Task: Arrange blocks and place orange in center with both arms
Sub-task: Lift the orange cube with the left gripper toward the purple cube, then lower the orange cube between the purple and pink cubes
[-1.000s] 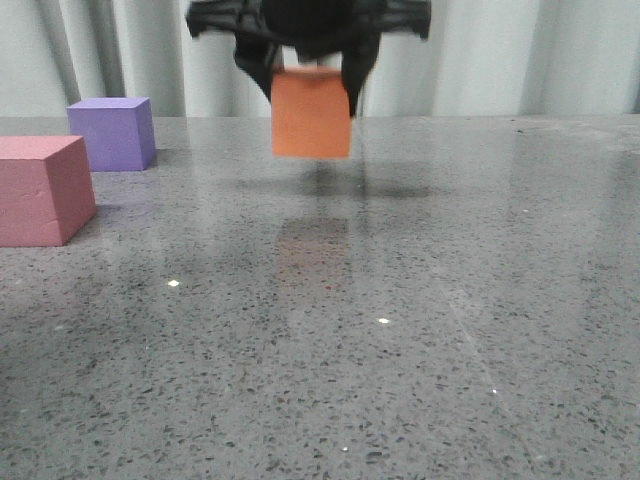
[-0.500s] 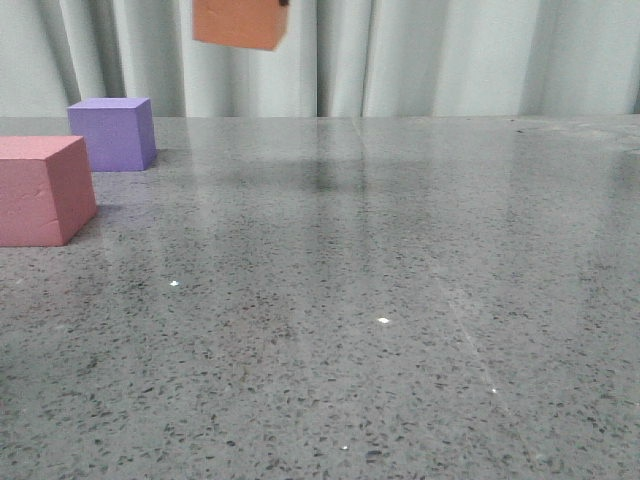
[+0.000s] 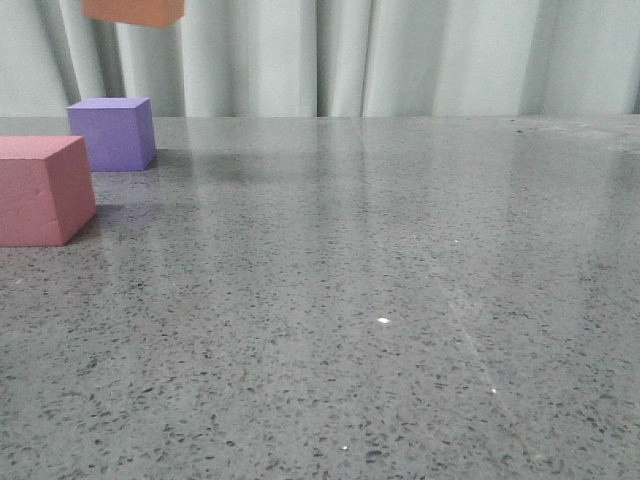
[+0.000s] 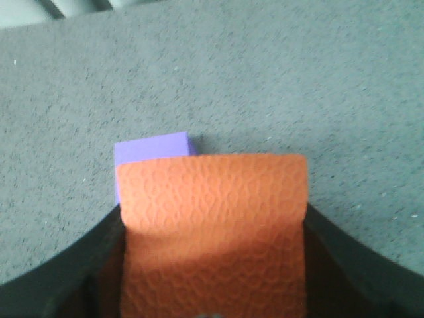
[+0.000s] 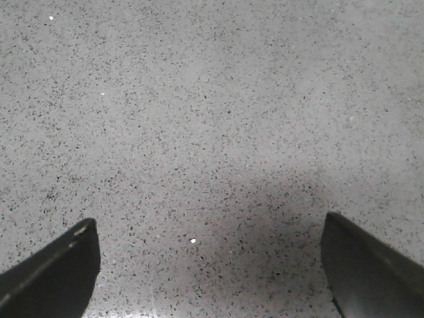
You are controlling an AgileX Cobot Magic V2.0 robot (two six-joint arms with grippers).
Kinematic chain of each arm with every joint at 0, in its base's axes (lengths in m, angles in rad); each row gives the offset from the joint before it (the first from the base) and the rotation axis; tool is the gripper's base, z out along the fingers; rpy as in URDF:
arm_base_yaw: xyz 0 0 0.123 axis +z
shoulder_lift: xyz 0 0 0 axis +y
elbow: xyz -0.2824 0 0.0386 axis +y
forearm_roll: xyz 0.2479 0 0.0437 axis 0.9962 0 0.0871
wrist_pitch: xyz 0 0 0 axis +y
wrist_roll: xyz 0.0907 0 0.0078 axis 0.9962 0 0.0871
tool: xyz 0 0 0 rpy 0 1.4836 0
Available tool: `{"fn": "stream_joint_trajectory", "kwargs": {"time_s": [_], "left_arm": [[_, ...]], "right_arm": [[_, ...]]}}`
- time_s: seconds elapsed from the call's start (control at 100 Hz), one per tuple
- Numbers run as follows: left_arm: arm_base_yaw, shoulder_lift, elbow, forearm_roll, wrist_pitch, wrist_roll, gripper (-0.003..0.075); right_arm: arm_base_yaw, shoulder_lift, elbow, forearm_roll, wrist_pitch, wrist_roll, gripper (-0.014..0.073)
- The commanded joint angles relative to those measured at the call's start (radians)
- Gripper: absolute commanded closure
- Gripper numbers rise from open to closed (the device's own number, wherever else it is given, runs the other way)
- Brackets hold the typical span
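Orange block (image 4: pixel 212 225) is clamped in the left hand (image 4: pixel 212 291), high over the counter (image 3: pixel 400 300), purple block (image 4: pixel 151 147) just below it. Right hand (image 5: pixel 212 278) hangs spread, holding nothing. I'd lower it straight down beside purple, keeping it level.

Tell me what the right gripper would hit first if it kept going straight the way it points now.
Only the bare speckled table. The right gripper is open and empty, with no block visible ahead of it in the right wrist view.
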State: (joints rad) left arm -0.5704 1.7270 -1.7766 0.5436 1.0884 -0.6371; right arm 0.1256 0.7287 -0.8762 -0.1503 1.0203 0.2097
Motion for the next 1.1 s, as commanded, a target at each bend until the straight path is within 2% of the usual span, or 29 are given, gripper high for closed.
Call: {"fn": "stream_joint_trajectory", "kwargs": {"time_s": [0.0,0.25,0.46,0.87,1.09], "left_arm": [[0.042,-0.09,0.046,-0.017,-0.087,0.008,0.0622],[0.108,-0.204,0.299,-0.084,-0.247,0.008,0.0622],[0.14,-0.22,0.417,-0.139,-0.359,0.008,0.0621],[0.14,-0.22,0.463,-0.136,-0.417,0.008,0.0621],[0.172,-0.214,0.468,-0.135,-0.427,0.008,0.0621]], "right_arm": [[-0.003,-0.004,-0.022,-0.011,-0.049,-0.009,-0.0069],[-0.003,-0.004,-0.022,-0.011,-0.05,-0.009,-0.0069],[-0.003,-0.004,-0.022,-0.011,-0.045,-0.009,-0.0069],[-0.003,-0.004,-0.022,-0.01,-0.04,-0.009,-0.0069],[-0.003,-0.004,-0.022,-0.01,-0.04,-0.009,-0.0069]]}}
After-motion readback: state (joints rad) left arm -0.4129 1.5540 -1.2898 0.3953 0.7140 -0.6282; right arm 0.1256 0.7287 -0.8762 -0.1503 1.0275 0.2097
